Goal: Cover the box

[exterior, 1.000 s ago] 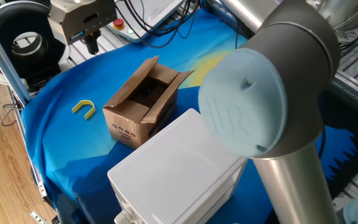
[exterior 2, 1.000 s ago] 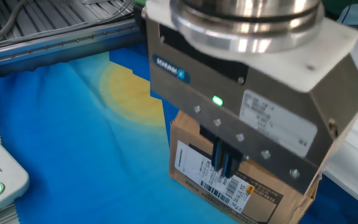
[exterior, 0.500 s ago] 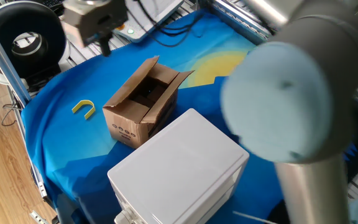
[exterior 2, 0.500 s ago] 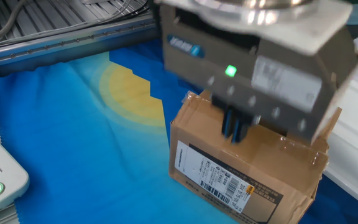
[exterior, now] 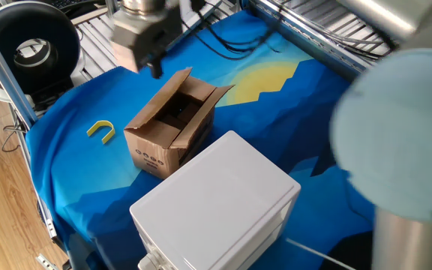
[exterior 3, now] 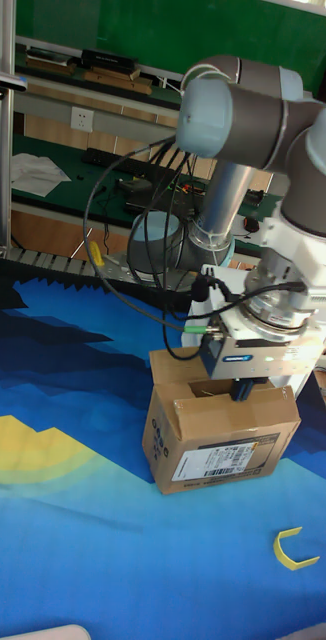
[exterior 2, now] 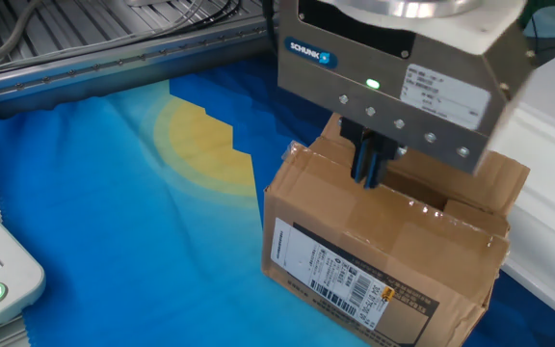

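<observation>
The box (exterior: 172, 126) is a small brown carton on the blue cloth, its top open and dark inside. One flap (exterior: 169, 89) stands up on its far left side, and another (exterior: 221, 93) leans outward. My gripper (exterior: 155, 70) hangs just above and behind that raised flap, with its fingers shut and nothing between them. In the other fixed view the gripper (exterior 2: 369, 170) has its dark fingertips pressed together at the box's (exterior 2: 374, 265) top edge. In the tall fixed view the gripper (exterior 3: 241, 391) sits right over the box (exterior 3: 218, 436).
A larger white plastic box (exterior: 217, 201) stands right beside the carton, toward the front. A yellow U-shaped piece (exterior: 102, 130) lies on the cloth to the left. A black round device (exterior: 28, 43) and cables sit beyond the table's far edge.
The gripper has travelled from beyond the cloth's far left edge toward the box, and its fingertips now hang at the raised flap. The box has not moved.
</observation>
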Tool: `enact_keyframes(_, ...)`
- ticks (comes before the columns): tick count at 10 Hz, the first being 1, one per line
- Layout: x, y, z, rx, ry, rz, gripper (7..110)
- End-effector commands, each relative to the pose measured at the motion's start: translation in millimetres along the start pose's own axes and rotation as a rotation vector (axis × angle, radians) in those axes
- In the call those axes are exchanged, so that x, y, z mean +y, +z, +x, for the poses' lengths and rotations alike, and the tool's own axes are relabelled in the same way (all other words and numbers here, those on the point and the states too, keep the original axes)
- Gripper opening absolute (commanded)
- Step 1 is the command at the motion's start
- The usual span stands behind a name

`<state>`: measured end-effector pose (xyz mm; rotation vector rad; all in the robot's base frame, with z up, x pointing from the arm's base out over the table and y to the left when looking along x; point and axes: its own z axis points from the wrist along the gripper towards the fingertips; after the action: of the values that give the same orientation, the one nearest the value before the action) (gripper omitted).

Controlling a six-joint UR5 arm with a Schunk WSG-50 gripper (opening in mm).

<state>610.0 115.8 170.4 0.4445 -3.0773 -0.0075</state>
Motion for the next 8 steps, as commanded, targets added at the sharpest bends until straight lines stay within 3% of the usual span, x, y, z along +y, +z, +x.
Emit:
enact_keyframes(1, -9, 14.9, 20.7, -0.034, -0.018, 0.002, 7)
enact_keyframes(3, -8, 9.8, 25.0, -0.026, -0.01, 0.001, 7)
enact_keyframes(6, 0, -3.0, 13.1, 0.009, 0.011, 0.007, 7)
enact_keyframes(7, 3, -3.1, 3.0, -0.031, 0.036, -0.006, 7)
enact_keyframes(8, 16, -4.3, -10.1, -0.081, 0.086, -0.061, 7)
